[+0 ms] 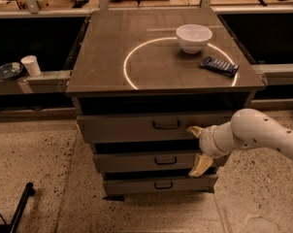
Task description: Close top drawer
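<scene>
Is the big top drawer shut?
Open a bit. The top drawer sticks out, with a dark gap above it. The gripper is by its right end.

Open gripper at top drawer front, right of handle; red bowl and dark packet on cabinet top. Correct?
No: the camera view shows a white bowl, not red. The gripper is open at the top drawer front, right of its handle; the bowl and dark packet sit on the cabinet top.

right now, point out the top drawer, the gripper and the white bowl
top drawer (137,128): camera view, front panel left of its handle
gripper (193,150): camera view, midway between its open fingertips, near the top drawer's right end
white bowl (193,37): camera view, outer wall
</scene>
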Robot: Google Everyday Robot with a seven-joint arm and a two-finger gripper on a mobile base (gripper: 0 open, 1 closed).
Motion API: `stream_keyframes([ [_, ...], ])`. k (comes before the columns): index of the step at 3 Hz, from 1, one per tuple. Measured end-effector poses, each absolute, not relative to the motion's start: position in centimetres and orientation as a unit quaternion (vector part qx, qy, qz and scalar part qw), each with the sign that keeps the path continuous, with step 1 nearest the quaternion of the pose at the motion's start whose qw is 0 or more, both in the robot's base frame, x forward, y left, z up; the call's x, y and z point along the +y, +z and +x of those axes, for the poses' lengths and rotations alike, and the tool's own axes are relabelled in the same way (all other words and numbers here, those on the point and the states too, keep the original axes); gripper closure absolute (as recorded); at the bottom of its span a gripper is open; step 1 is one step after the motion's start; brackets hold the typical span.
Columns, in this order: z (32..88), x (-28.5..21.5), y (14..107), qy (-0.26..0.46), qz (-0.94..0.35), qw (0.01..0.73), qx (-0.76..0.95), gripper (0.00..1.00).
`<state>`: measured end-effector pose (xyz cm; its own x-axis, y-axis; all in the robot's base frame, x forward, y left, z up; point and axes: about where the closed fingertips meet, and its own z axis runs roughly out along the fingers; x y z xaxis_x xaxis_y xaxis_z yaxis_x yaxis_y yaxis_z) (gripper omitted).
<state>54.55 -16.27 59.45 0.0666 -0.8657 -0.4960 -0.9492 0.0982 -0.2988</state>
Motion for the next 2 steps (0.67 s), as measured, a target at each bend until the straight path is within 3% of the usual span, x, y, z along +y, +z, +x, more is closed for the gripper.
stream_keyframes([
  [1,54.6,-16.3,59.4,0.07,-0.668,0.296,0.68,0.0],
  [2,52.6,-15.7,60.0,0.097,-0.667,0.323,0.664,0.0],
])
